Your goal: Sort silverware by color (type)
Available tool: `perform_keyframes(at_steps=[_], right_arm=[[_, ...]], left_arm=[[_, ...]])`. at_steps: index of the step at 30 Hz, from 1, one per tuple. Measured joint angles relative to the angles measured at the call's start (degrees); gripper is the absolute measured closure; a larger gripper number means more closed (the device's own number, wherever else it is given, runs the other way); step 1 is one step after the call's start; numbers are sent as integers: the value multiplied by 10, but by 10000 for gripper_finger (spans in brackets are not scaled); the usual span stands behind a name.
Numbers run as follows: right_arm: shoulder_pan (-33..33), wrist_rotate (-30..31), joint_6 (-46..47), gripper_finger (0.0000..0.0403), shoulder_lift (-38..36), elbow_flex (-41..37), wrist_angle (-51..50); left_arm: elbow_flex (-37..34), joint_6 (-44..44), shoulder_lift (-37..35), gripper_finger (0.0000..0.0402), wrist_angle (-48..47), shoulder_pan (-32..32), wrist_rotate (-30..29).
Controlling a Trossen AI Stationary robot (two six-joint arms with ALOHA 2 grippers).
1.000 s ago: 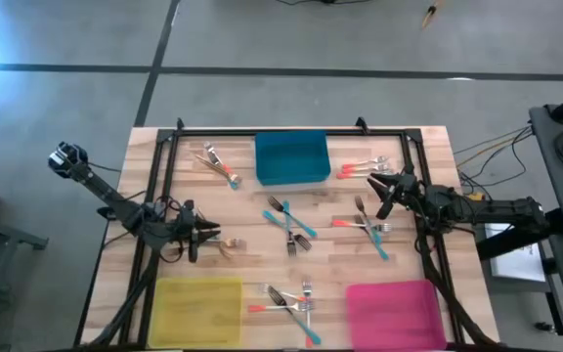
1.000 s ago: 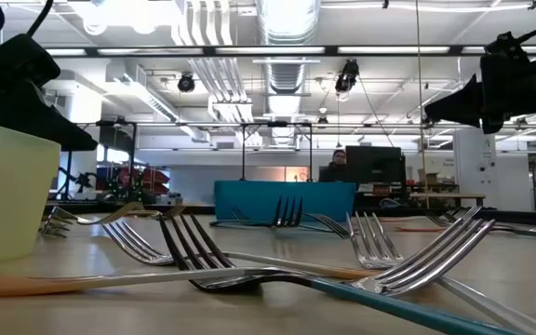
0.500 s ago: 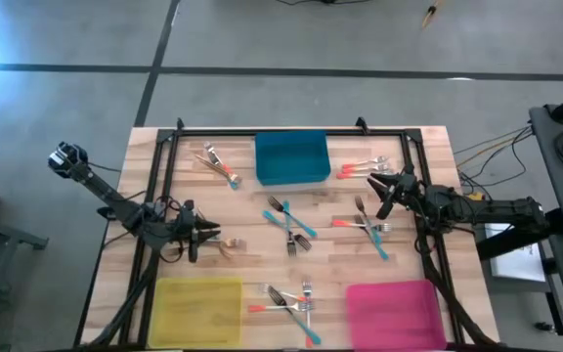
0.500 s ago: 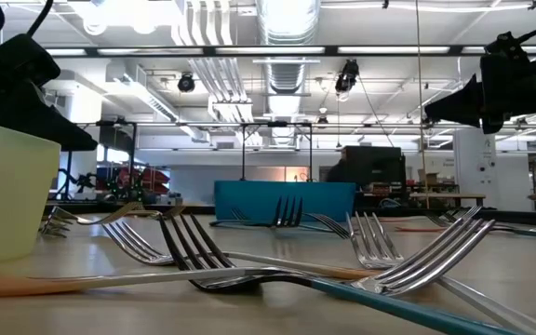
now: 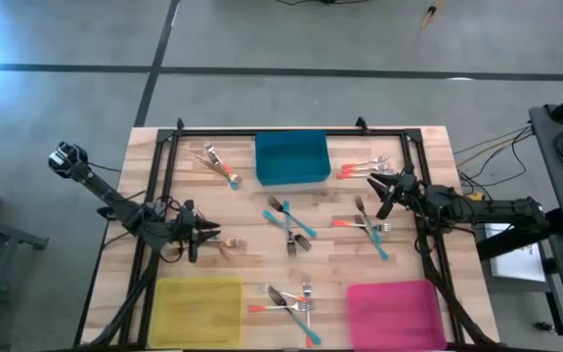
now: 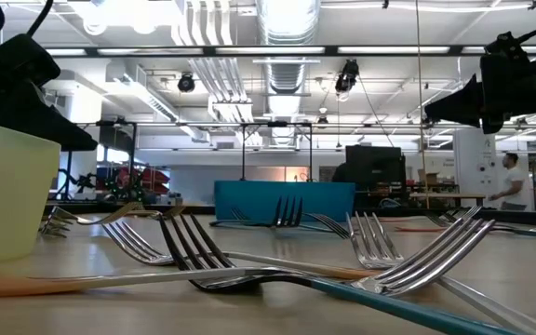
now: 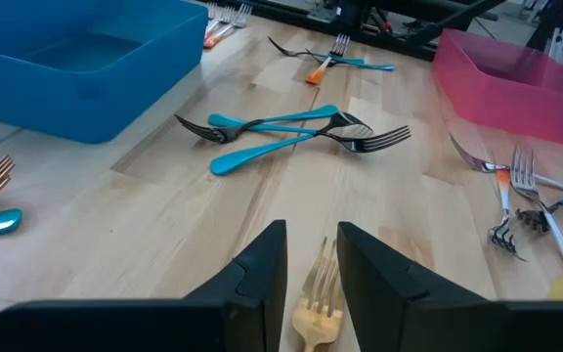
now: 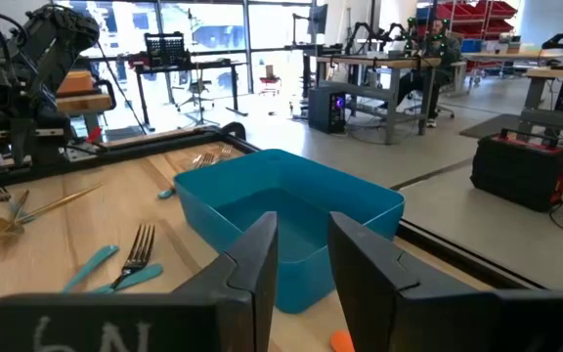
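Note:
Small forks lie flat on the wooden table in loose groups. Three teal-handled ones cross at the centre [image 5: 289,227]. Red and teal ones lie right of centre [image 5: 365,230], by the near edge [image 5: 291,305], and beside the blue bin on its left [image 5: 221,164] and right [image 5: 360,166]. My left gripper [image 5: 206,235] is open over the left side. A gold fork [image 7: 316,303] shows between its fingers [image 7: 313,233], and I cannot tell whether they touch it. My right gripper [image 5: 379,191] is open and held above the table's right side, facing the blue bin [image 8: 360,210].
The blue bin [image 5: 291,158] stands at the far edge, a yellow bin [image 5: 198,308] at the near left and a pink bin [image 5: 394,308] at the near right. A black frame [image 5: 262,132] runs round the table. Bare wood lies between the fork groups. A person [image 6: 505,181] is far off in the room.

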Motion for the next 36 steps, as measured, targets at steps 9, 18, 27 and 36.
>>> perform_keyframes(at_steps=[9, 18, 27, 36], right_arm=[[0, 0, 0, 316, 0, 0, 0], [0, 0, -1, 316, 0, 0, 0], [-1, 5, -244, 316, -1, 0, 0], [-1, 5, -298, 316, -1, 0, -2]], left_arm=[[0, 0, 0, 325, 0, 0, 0], [0, 0, 0, 325, 0, 0, 0], [0, 0, 0, 325, 0, 0, 0], [0, 0, 0, 325, 0, 0, 0]])
